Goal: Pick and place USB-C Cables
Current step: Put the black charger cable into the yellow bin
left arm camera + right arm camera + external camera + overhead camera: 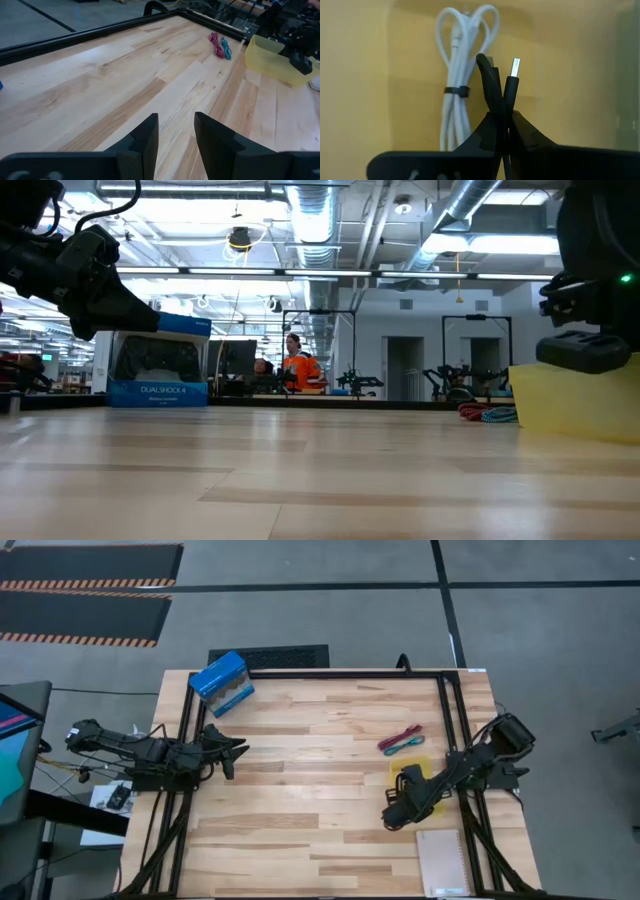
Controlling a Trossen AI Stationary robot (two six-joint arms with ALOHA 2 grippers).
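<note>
Pinching a thin black looped USB-A cable (496, 85), the right gripper (503, 131) hovers over the shallow yellow plastic tray (398, 769) at the table's right, where a white bundled cable (457, 90) lies; light and floppy, it seems best gripped mid-bundle. The left gripper (176, 135) waits parted, far left.

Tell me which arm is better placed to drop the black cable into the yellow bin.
Right. Its end effector already pinches the black cable over the yellow bin; the left end effector sits far off, empty.
</note>
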